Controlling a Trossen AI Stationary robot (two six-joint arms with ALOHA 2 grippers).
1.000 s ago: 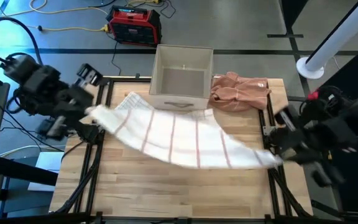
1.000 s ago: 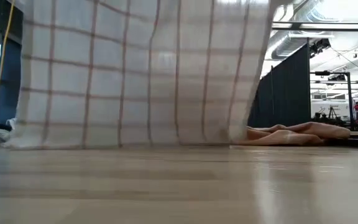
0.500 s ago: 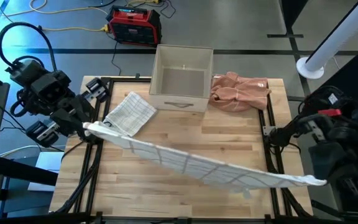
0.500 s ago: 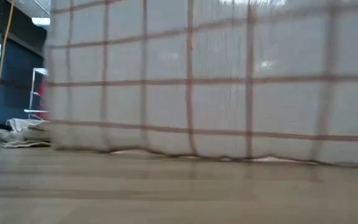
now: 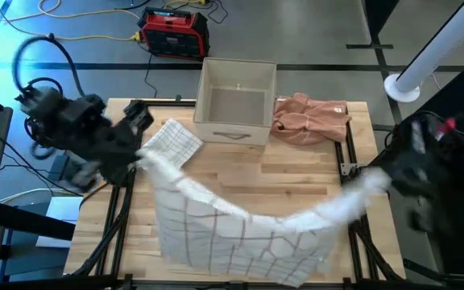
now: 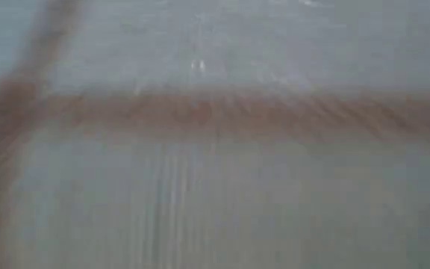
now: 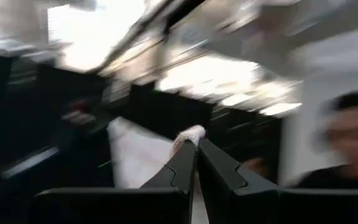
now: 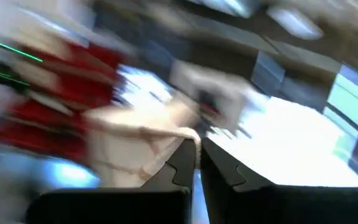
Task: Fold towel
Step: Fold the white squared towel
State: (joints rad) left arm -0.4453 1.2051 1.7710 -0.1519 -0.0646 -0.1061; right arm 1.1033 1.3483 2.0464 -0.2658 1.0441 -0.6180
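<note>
Since half a second ago: towel (image 5: 240,229) swung down from a taut span, body now draped over the surface's front edge. Step, judged: spreading flat before the first fold; next, lower both held corners evenly. Left gripper (image 7: 197,144) and right gripper (image 8: 195,146): jaws clenched on towel corners, shown in wrist and high views. Low view: filled by towel cloth alone.

Two dark, blocky arms are seen; black cables loop behind the left arm (image 5: 63,129), and red marks the right arm (image 5: 437,157).
</note>
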